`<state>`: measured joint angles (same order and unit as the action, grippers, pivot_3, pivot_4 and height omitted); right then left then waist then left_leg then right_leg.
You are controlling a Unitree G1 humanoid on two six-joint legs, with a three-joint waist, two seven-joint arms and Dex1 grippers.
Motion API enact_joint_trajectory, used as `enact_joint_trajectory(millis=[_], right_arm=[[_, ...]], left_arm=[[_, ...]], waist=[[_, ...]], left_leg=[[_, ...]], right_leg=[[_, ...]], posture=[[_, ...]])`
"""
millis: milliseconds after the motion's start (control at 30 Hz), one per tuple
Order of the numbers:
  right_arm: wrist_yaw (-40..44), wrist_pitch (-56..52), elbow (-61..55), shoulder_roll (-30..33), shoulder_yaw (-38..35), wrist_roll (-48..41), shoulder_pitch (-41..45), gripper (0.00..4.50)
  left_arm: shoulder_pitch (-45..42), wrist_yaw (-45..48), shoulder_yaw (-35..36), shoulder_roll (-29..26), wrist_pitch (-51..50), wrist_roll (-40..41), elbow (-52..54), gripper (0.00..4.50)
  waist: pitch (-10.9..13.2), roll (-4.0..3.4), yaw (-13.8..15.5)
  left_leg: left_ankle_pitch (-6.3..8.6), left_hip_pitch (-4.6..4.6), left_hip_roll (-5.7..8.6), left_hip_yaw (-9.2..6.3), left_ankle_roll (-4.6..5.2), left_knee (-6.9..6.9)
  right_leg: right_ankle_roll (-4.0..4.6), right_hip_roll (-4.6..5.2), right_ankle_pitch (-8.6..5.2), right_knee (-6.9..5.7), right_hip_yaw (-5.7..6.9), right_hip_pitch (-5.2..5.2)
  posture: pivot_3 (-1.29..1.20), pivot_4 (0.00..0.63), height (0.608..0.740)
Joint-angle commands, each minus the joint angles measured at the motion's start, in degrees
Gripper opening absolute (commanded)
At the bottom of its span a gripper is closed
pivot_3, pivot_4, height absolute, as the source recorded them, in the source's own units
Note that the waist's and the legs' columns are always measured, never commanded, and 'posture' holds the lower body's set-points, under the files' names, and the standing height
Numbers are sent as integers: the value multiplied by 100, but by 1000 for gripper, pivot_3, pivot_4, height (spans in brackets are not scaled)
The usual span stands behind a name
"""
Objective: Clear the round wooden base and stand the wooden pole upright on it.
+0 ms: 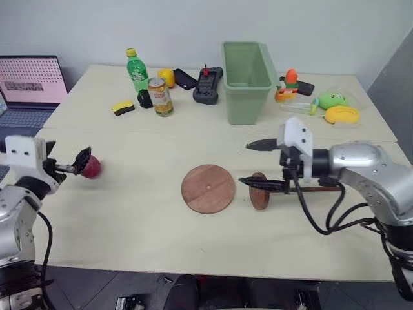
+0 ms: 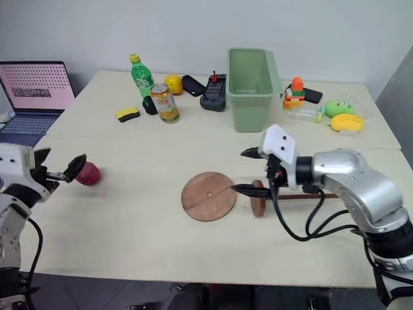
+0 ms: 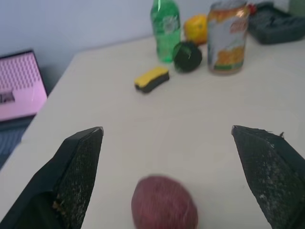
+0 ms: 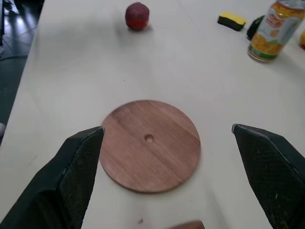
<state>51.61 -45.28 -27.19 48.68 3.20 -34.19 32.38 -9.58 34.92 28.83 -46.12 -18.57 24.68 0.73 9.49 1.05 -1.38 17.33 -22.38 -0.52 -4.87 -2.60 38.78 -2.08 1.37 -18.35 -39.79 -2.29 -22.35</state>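
Round wooden base (image 1: 208, 188) lies flat, bare, near tabletop's middle, centre hole visible. Wooden pole (image 2: 303, 197) lies on its side just right of base, end disc toward base, rod largely hidden behind right gripper (image 1: 253, 164); fingers spread wide, holding nothing. Left gripper (image 3: 167, 138) near left edge, fingers spread; red ball (image 3: 164, 202) rests on tabletop between them, blurred, partly cut off.

Round wooden base (image 1: 208, 188) top bare; open table around it, wooden pole (image 1: 259, 191) just beside, red ball (image 1: 92, 166) well apart.
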Motion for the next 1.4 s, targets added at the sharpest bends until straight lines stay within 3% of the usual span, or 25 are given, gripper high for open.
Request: enact_joint_trajectory(millis=[33,200,267,400,700,867,1067,1167,1400], right_arm=[[317,-34,-345,440,-698,-303,-259,4500],[994,-84,-765,1526,-1297,-380,-1143,4500],[1085,122,-815,1778,-1129,-107,-1322,4500],[1132,431,-534,2267,82,1011,-943,4500],[2030,613,532,1502,2208,2385,756,4500],[2666,961,1455,1261,2921,3115,1256,4500],[3236,1375,2204,986,3277,3684,1687,4500],[3414,1504,2469,820,3383,3932,1851,4117],[3654,1868,2984,482,3536,4440,2022,2116]], left_arm=[[-58,725,-629,-318,-742,614,1173,4487],[-823,2231,-2416,-676,-1234,885,2136,4487],[-1080,2525,-2776,-685,-1241,832,2183,4487],[-1524,2965,-3383,-678,-969,410,2082,4487],[-1526,3203,-3895,-447,-545,-139,2045,4487],[-1281,3134,-3987,-246,-411,-254,2218,4487],[-1134,3017,-4082,-65,-322,-477,2276,4487],[-1063,2970,-4130,9,-278,-582,2280,4500],[-966,2882,-4214,159,-128,-861,2163,4500]], waist=[[2,-4,-7],[13,-21,42],[13,-22,35],[17,-28,-109],[27,-39,-135],[28,-39,-50],[29,-41,-31],[30,-41,-33],[30,-41,-35]], left_leg=[[0,1,0,2,0,0],[0,-2,8,4,1,-1],[1,2,7,13,2,-1],[1,34,-2,45,3,-8],[1,36,-8,39,3,-9],[1,28,3,41,3,-2],[1,27,2,38,3,0],[1,28,-1,38,3,0],[1,28,-2,37,2,0]], right_leg=[[0,0,0,0,-1,0],[0,-10,0,10,3,7],[0,-21,0,10,3,9],[0,-29,0,-5,-16,10],[3,-42,-2,-5,-13,9],[2,-32,-2,0,-14,7],[2,-27,-2,-2,-10,8],[2,-27,-2,-4,-11,6],[2,-25,-2,-6,-10,6]], posture=[[0,150,740],[0,150,740],[0,150,740],[0,150,740],[0,150,740],[0,150,740],[0,150,740],[0,150,740],[0,150,740]])
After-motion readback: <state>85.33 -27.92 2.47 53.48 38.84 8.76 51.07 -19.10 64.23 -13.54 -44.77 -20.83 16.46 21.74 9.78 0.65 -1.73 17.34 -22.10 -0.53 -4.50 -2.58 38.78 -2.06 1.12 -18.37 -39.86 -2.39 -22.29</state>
